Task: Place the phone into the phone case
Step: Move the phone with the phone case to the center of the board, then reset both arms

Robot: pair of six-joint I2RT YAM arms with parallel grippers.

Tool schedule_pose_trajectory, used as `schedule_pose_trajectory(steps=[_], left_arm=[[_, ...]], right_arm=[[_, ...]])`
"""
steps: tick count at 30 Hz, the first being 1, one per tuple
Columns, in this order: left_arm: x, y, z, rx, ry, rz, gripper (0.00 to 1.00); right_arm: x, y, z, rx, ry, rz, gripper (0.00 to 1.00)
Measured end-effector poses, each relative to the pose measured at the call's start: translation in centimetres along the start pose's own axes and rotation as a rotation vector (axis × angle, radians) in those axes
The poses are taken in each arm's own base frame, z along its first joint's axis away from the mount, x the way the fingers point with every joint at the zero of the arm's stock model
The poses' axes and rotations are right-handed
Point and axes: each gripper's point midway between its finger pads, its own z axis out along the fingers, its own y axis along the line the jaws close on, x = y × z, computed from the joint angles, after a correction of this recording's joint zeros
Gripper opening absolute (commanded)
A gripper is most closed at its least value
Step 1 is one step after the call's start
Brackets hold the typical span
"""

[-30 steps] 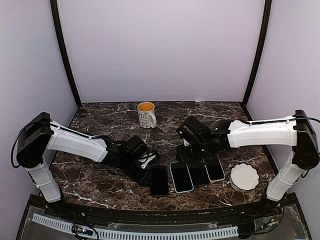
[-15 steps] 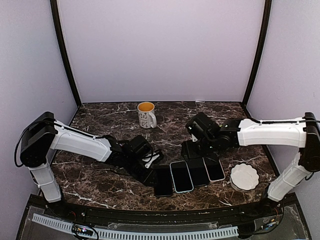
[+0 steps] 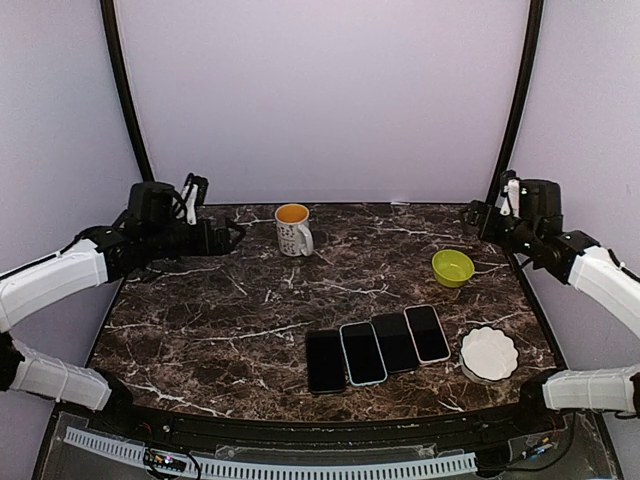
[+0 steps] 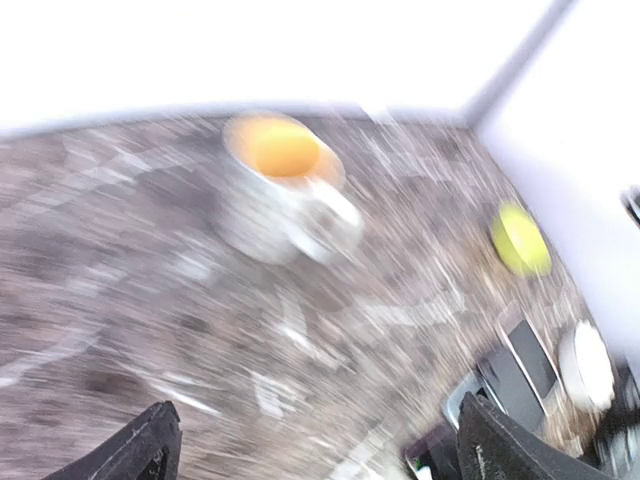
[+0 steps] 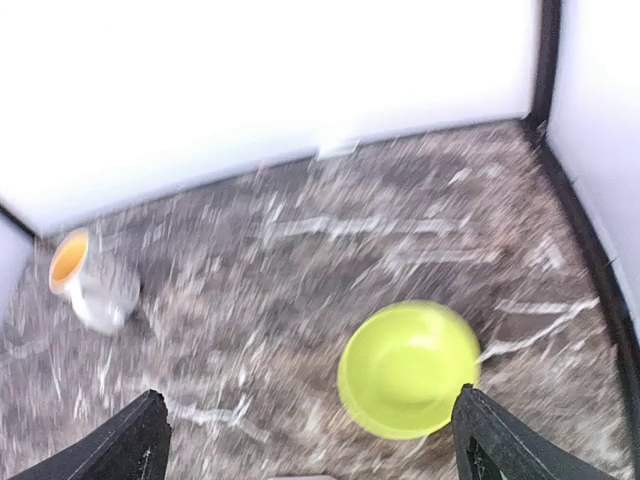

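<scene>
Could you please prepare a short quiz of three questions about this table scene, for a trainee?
1. True or false: the white dish sits to the right of the row of phones in the top view.
2. How many phones lie in that row? A) two B) four C) six
3. Fill in: the left gripper and the right gripper are both ____.
Key: 1 true; 2 B; 3 open.

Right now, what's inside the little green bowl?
Nothing that I can see. From above, the bowl shows only its bare yellow-green inside. Nothing covers any part of it, but the picture is a little blurry, so a tiny crumb could be missed.
</scene>
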Motion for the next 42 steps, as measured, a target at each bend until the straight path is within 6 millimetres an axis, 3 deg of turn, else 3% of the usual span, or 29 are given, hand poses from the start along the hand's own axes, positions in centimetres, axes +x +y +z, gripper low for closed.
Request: schedule_pose_trajectory(steps=[4,8,11,13,17,21,26,30,33,38,42], left_arm=[[-3.7,6.2,-3.5,-0.162,-0.158,-0.049,0.99],[-4.5,14.3,-5.2,-0.441,-0.221,-0.133,0.99],[-2.1,20.4,-6.6,-0.66,-0.237,-0.192,0.99],[0.2,23.3,-7.2,-0.774,-0.225,-0.208,0.99],[4.6,26.5,-7.7,-0.932,-0.205,-0.193,0.99],[7.0,28.1,-7.5,-1.0,-0.219,-0.141,0.99],[8.2,28.6,-7.4,-1.005,-0.302,-0.054,0.99],[6.4,27.9,-7.3,-0.965,-0.402,0.016,0.99],[5.1,27.0,-6.7,-0.907,-0.466,0.087,0.99],[5.2,25.7,-4.7,-0.812,-0.449,0.184,0.99],[5.0,25.1,-4.0,-0.756,-0.456,0.226,0.99]], right_arm=[[-3.1,-5.1,-1.1,0.056,-0.179,0.031,0.98],[-2.9,-11.2,-0.5,0.165,-0.265,0.066,0.98],[-0.4,-16.8,0.1,0.278,-0.294,0.116,0.98],[2.2,-19.4,0.3,0.333,-0.291,0.139,0.99],[5.9,-20.7,1.2,0.351,-0.292,0.144,0.99],[6.7,-21.0,1.8,0.341,-0.334,0.12,0.99],[5.7,-20.1,1.8,0.28,-0.414,0.06,0.99],[4.9,-18.8,1.7,0.216,-0.467,0.001,0.99],[5.4,-18.2,2.2,0.171,-0.468,-0.037,0.98],[4.8,-16.7,2.4,0.116,-0.482,-0.095,0.98],[4.6,-14.6,4.0,0.068,-0.466,-0.177,0.98]])
